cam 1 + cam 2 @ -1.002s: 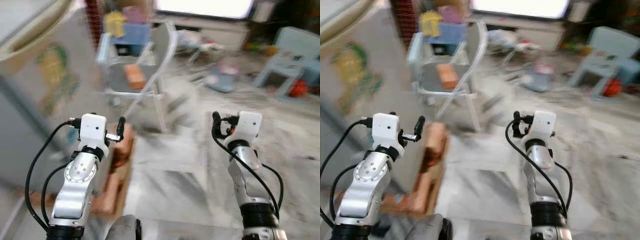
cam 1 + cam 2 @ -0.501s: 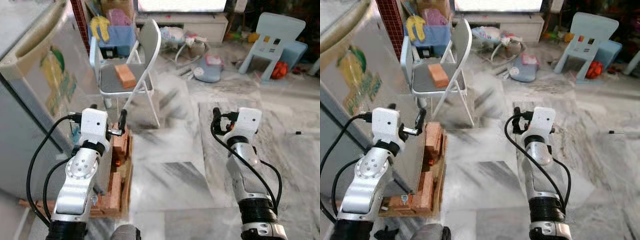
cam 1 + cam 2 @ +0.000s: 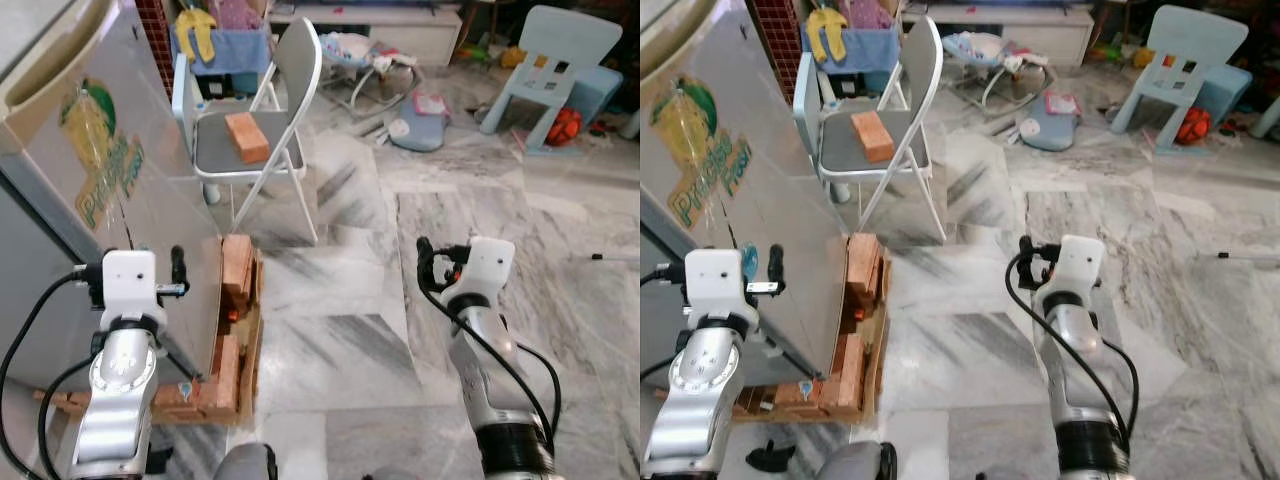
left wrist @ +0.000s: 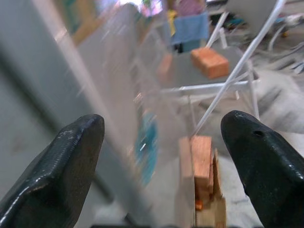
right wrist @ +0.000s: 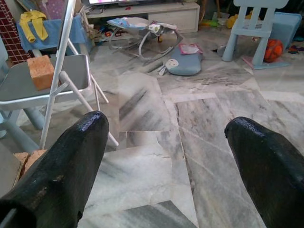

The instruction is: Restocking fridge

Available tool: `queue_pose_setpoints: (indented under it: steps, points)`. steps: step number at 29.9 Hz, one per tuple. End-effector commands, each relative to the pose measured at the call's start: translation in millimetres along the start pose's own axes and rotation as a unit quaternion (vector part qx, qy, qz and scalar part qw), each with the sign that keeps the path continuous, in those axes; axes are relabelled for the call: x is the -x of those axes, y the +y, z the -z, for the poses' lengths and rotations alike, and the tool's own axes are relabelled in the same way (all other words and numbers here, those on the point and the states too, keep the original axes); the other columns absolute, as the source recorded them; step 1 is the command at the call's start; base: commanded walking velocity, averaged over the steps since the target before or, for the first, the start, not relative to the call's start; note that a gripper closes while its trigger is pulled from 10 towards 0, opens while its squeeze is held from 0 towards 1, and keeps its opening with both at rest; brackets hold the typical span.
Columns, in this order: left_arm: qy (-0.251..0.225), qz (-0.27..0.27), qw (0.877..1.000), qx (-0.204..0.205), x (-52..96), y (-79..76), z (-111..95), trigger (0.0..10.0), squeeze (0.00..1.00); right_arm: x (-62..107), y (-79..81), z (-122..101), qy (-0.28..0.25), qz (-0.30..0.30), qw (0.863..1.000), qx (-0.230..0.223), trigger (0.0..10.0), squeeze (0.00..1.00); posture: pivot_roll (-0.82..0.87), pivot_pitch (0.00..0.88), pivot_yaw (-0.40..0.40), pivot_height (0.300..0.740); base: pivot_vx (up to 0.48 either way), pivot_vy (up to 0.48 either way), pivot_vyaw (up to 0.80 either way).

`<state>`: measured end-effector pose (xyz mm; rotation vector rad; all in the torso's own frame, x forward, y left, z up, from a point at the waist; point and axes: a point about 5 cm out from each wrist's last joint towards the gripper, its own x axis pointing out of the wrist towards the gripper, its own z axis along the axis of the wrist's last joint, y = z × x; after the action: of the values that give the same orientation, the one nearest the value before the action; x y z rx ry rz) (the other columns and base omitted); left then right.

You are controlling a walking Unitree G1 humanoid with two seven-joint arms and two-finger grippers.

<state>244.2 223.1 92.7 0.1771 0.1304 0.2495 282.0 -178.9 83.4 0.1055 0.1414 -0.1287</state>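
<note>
The grey fridge, with a yellow and green sticker on its front, stands at the left with its door closed. My left gripper is held up right beside the fridge's door, open and empty. One of its black fingers shows in the left eye view. My right gripper hovers open over the marble floor to the right, holding nothing; its fingers point ahead. No food items are visible.
The fridge rests on a wooden pallet with stacked bricks. A grey folding chair stands just ahead, carrying a brick. Farther off are a baby bouncer, a blue cushion, a light blue child's chair and an orange ball.
The whole picture has shifted and sharpened, so the camera moved. Within it my left arm now sits lower and further left, closer to the fridge door. The right arm has also moved and sits a little lower.
</note>
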Motion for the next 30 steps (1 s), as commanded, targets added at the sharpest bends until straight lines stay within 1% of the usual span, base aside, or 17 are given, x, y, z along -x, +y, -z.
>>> queue_pose_setpoints:
  steps: [1,2,3,5,8,10,12,14,17,21,23,24,25,26,28,29,30]
  points:
    - [0.02,-0.031,0.999,0.013,-1.5,11.1,6,10.0,0.0,2.4,-4.4,-2,-0.002,0.002,1.0,-0.001,10.0,0.0,0.09,0.053,-0.027,0.74,0.0,0.0,0.0]
    - [0.023,-0.036,0.999,0.016,-2.3,12.4,7,10.0,0.0,2.6,-5.3,-1,0.0,0.004,1.0,0.0,10.0,0.0,0.09,0.053,-0.027,0.74,0.0,0.0,0.0]
    - [0.028,-0.057,0.998,0.024,-6.7,19.3,8,10.0,0.0,4.6,-6.3,-1,0.0,0.005,1.0,0.002,10.0,0.0,0.08,0.066,-0.017,0.74,0.0,0.0,0.0]
    - [0.03,-0.068,0.997,0.03,-7.9,23.0,8,10.0,0.0,6.7,-6.5,-2,0.0,0.006,1.0,0.002,10.0,0.0,0.08,0.068,-0.015,0.74,0.0,0.0,0.0]
    - [0.032,-0.066,0.997,0.038,-14.7,24.9,7,10.0,0.0,11.3,-8.5,1,0.01,0.006,1.0,0.002,10.0,0.0,0.07,0.076,-0.012,0.74,0.0,0.0,0.0]
    - [0.028,-0.051,0.997,0.054,-24.0,23.1,4,10.0,0.0,22.1,-16.7,7,0.039,0.026,0.998,0.048,10.0,0.0,0.06,0.078,-0.008,0.74,0.0,0.0,0.0]
    - [0.026,-0.041,0.997,0.064,-30.2,20.8,2,10.0,0.0,29.0,-21.1,12,0.057,0.037,0.996,0.05,10.0,0.0,0.05,0.081,-0.005,0.74,0.0,0.0,0.0]
    - [0.022,-0.032,0.997,0.072,-38.3,17.7,-2,10.0,0.0,38.0,-22.6,19,0.077,0.037,0.996,0.036,10.0,0.0,0.03,0.084,-0.003,0.74,0.0,0.0,0.0]
    - [0.014,-0.017,0.996,0.081,-48.9,14.6,-8,10.0,0.0,48.4,-18.0,21,0.084,0.006,0.996,0.028,10.0,0.0,0.02,0.088,0.002,0.74,0.0,0.0,0.0]
    - [0.007,0.005,0.996,0.087,-54.5,10.3,-14,10.0,0.0,51.5,-9.8,16,0.086,-0.046,0.995,0.017,10.0,0.0,0.02,0.095,0.005,0.74,0.0,0.0,0.0]
    - [0.004,0.018,0.996,0.085,-56.3,8.0,-15,10.0,0.0,52.3,1.8,15,0.1,-0.114,0.988,0.009,10.0,0.0,0.02,0.097,0.004,0.74,0.0,0.0,0.0]
    - [0.004,0.018,0.996,0.085,-56.3,8.0,-15,10.0,0.0,52.3,1.8,15,0.1,-0.114,0.988,0.009,10.0,0.0,0.02,0.097,0.004,0.74,0.0,0.0,0.0]
    - [0.003,0.031,0.996,0.089,-56.6,5.4,-16,10.0,0.0,53.5,9.0,13,0.1,-0.156,0.983,-0.01,10.0,0.0,0.02,0.098,0.004,0.74,0.0,0.0,0.0]
    - [-0.003,0.045,0.995,0.085,-56.6,2.5,-18,10.0,0.0,55.0,14.6,11,0.103,-0.194,0.976,-0.013,10.0,0.0,0.02,0.101,0.005,0.74,0.0,0.0,0.0]
    - [-0.009,0.064,0.994,0.089,-54.7,-2.8,-21,10.0,0.0,56.0,17.9,8,0.096,-0.219,0.971,-0.011,10.0,0.0,0.03,0.103,0.005,0.74,0.0,0.0,0.0]
    - [-0.015,0.087,0.993,0.084,-52.8,-8.6,-23,10.0,0.0,57.6,20.3,6,0.096,-0.241,0.966,-0.012,10.0,0.0,0.03,0.104,0.006,0.74,0.0,0.0,0.0]
    - [-0.017,0.092,0.992,0.081,-52.5,-9.7,-23,10.0,0.0,58.0,20.8,5,0.097,-0.245,0.965,-0.013,10.0,0.0,0.03,0.104,0.006,0.74,0.0,0.0,0.0]
